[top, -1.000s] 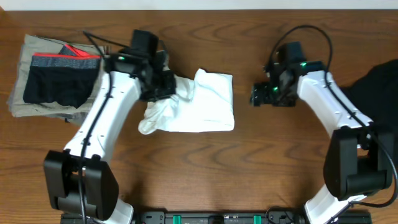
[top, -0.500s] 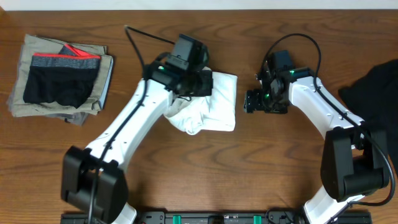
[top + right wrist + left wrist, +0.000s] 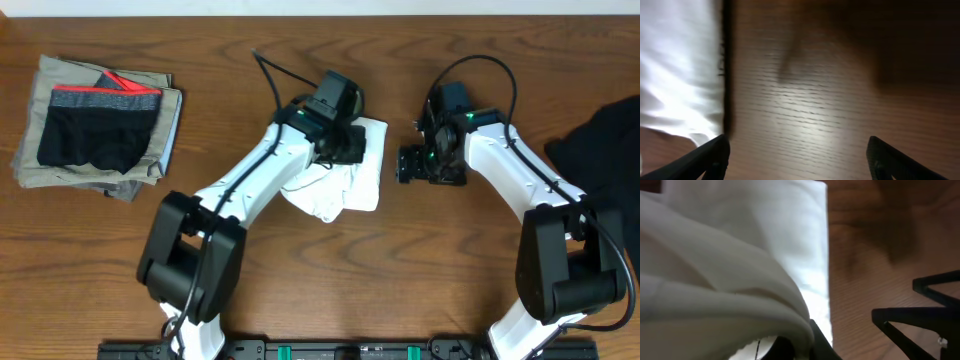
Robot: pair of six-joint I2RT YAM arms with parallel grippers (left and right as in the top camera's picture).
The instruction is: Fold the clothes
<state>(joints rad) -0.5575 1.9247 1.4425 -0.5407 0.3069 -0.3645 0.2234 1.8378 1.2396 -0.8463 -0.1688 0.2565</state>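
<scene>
Seen from overhead, your left arm stretches across the wooden table (image 3: 300,280) to the white T-shirt (image 3: 362,188), which lies crumpled and partly folded near the middle of the table; your left gripper (image 3: 348,146) sits on the shirt's upper right part, its jaws closed with a fold of the cloth bunched up at them; just right of the shirt, your right gripper (image 3: 404,165) hovers over bare wood, apart from the cloth; a black garment (image 3: 600,150) lies at the table's right edge, partly out of frame and well apart from both grippers; at the far left, a stack of khaki-grey folded pieces (image 3: 60,75) carries black shorts (image 3: 95,140) with a red-and-grey waistband on top.

From your left wrist, the white T-shirt (image 3: 730,275) fills the left half of the frame; a thick rolled fold hangs across the foreground and drapes over a dark finger (image 3: 822,342) at the bottom edge; behind it a flat layer ends in a straight edge against the wood.

From your right wrist, the two fingers (image 3: 710,155) stand wide apart at the bottom corners, jaws open, with only bare table between them; the white T-shirt (image 3: 680,75) occupies the left side, its edge running down the frame beside a dark shadow line; the left-hand finger lies near that edge, though you cannot tell whether it touches.
</scene>
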